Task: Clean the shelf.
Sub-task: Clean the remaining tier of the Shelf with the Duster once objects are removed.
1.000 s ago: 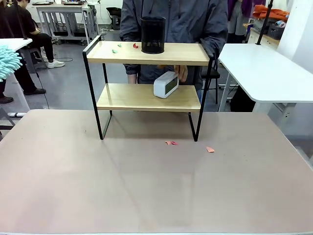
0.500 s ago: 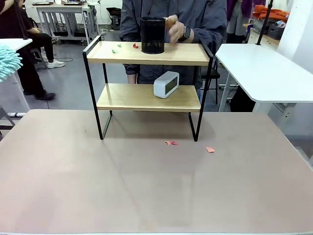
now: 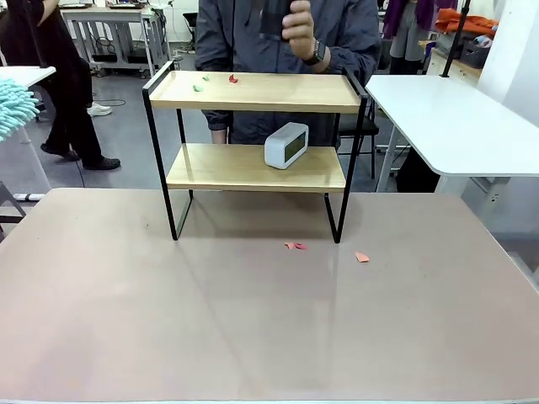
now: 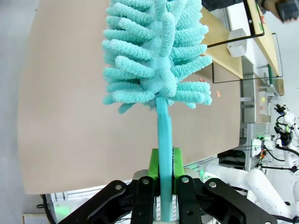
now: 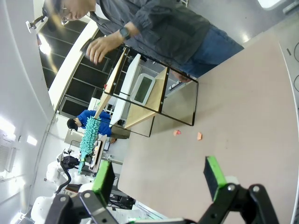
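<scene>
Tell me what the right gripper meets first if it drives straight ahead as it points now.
Probably the shelf, about at its lower board; the open right gripper aims that way, but depth is unclear.

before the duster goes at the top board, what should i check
1. Left gripper shut on the duster handle: ok.
2. Shelf top board free of big items: ok, the person's hand holds the black container above it.
3. Paper scraps on the top board: not ok, unswept.
4. White clock on the lower board: not ok, blocks wiping.
5. Right gripper open, away from the shelf: ok.
</scene>
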